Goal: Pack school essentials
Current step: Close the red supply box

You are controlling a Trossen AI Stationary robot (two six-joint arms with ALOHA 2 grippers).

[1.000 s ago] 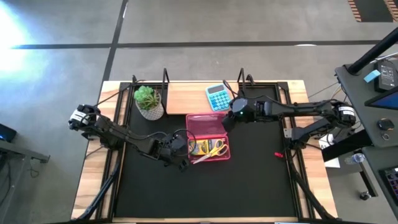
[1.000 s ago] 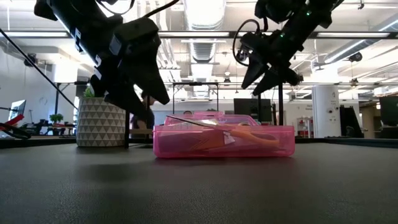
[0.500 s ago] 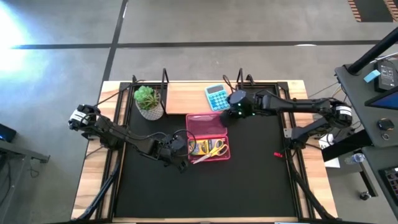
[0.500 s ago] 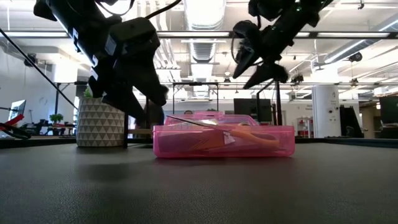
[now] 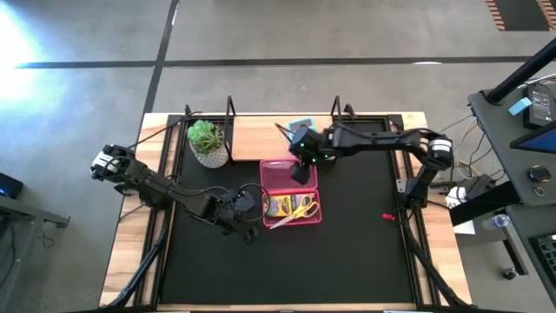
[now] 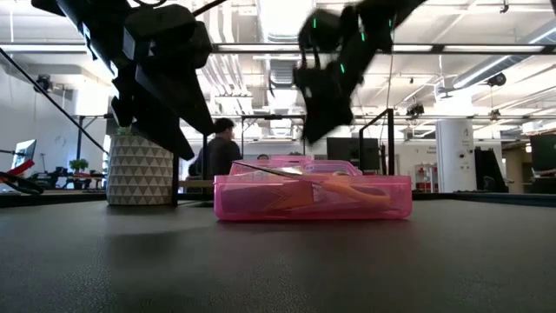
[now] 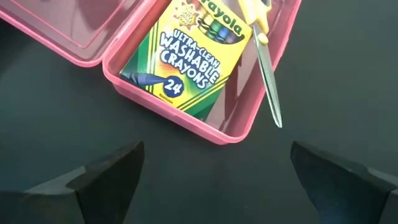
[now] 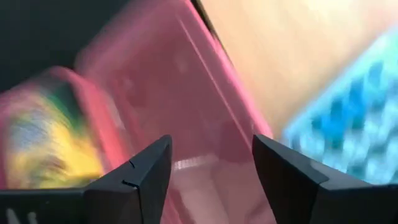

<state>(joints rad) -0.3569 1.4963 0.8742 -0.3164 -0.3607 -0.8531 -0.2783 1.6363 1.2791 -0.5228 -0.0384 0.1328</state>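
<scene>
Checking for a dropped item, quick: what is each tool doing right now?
Left tool: open, empty, beside the pink box.
Right tool: open, empty, above the box's lid.

1. The crayon box (image 7: 186,56) in the pink case (image 7: 239,127) reads "Crayola" across its yellow band.
2. Beneath that, white letters say "ULTRA-CLEAN WASHABLE CRAYONS".
3. At the box's six o'clock corner, a blue circle shows "24".
</scene>
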